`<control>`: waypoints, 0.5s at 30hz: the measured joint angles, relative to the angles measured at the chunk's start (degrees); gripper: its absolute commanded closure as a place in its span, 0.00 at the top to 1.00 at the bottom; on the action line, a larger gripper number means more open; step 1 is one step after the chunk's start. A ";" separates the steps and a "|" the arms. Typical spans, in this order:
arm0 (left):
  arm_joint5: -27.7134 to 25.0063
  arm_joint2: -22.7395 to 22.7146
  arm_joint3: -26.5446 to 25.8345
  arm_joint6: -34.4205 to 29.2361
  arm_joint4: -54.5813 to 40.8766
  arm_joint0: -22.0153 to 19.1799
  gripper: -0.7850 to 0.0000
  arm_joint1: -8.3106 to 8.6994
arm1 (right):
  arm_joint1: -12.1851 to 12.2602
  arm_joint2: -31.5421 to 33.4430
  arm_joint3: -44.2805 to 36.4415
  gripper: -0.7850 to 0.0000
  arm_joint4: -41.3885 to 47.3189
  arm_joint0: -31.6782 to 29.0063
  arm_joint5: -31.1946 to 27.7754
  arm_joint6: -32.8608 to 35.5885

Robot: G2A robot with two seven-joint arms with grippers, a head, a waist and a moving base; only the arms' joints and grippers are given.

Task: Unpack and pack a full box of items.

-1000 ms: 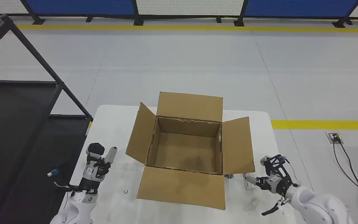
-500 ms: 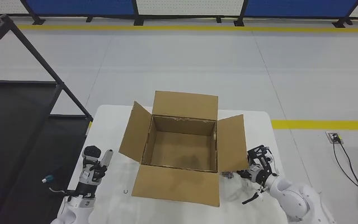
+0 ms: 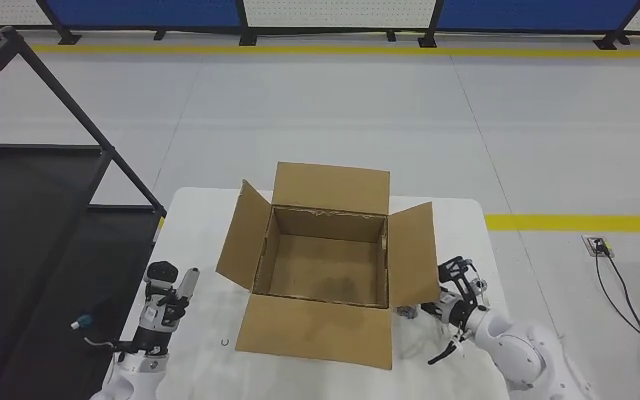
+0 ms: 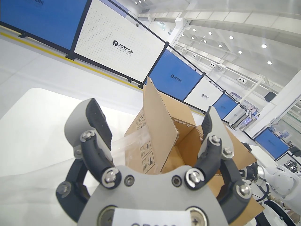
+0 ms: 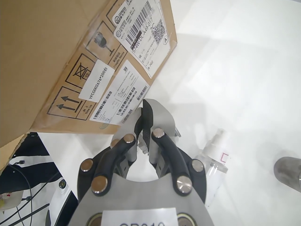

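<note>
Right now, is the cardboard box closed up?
No, all four flaps of the cardboard box are folded outward, leaving it open.

Left gripper (image 4: 152, 112) points forward, fingers spread wide; right gripper (image 5: 143, 114) angled inward, fingers pressed together.

— Where's the box?
— The box (image 3: 325, 270) stands mid-frame on the table (image 3: 200, 220), with its flaps spread to all four sides.
— And the arms?
— The left gripper (image 3: 182, 282) is at lower left, apart from the left flap. The right gripper (image 3: 425, 308) is at lower right, just beside the box's right wall.
— Anything else?
— A spray bottle (image 5: 215, 156) lies on the table beside the right gripper, with a cylinder (image 5: 288, 174) near it. A rack (image 3: 60, 230) stands left of the table.
</note>
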 measured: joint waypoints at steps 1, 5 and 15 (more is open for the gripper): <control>-0.01 -0.03 0.01 0.04 0.05 0.04 1.00 0.00 | -0.04 -0.42 0.04 0.00 -0.07 0.21 -0.03 -0.15; -0.18 -0.32 -0.07 0.45 -0.06 0.37 1.00 0.00 | -0.23 -1.99 0.56 0.00 -0.65 1.23 0.70 -0.57; -0.35 -0.92 -0.09 1.00 -0.30 1.04 1.00 0.01 | 0.16 -0.79 3.14 0.00 -0.30 2.09 -0.09 -1.73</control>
